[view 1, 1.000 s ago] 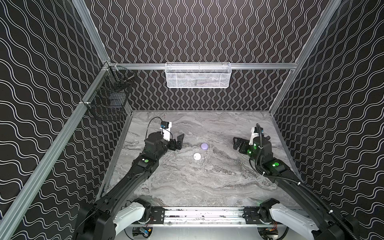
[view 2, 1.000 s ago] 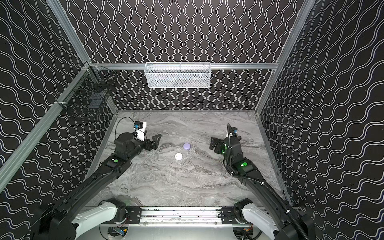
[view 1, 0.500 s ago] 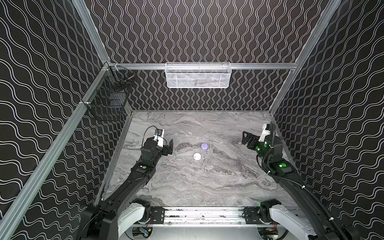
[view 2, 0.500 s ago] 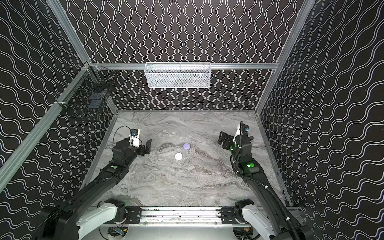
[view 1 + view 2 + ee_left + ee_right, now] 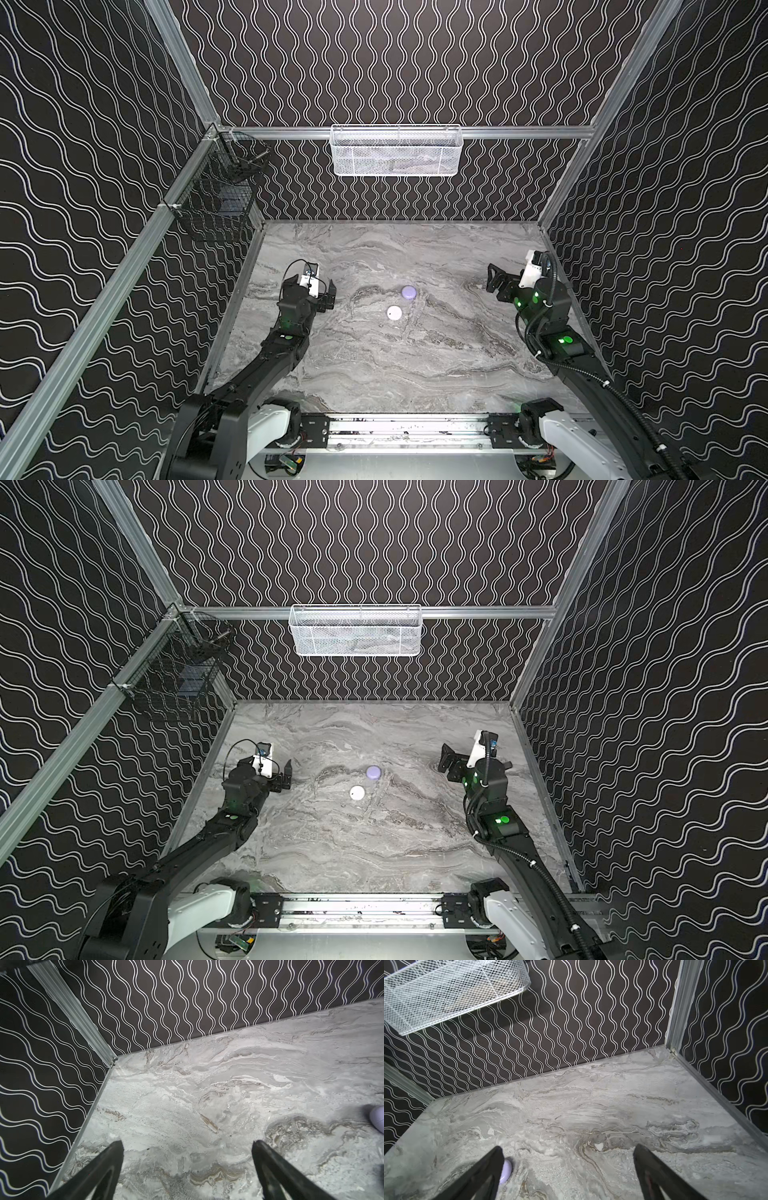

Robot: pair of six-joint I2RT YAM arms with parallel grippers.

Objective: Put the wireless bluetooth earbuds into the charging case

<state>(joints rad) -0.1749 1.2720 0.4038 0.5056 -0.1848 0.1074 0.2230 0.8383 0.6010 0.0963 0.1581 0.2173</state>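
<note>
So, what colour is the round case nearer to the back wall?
Lavender. The far round case shows best in a top view.

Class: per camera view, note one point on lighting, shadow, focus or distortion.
Both top views: even light, lavender case and white case sharp, barely shadowed. Left wrist view: lavender case cropped by the frame, soft shadow beside it. Right wrist view: gripper fingers black, almost featureless.
</note>
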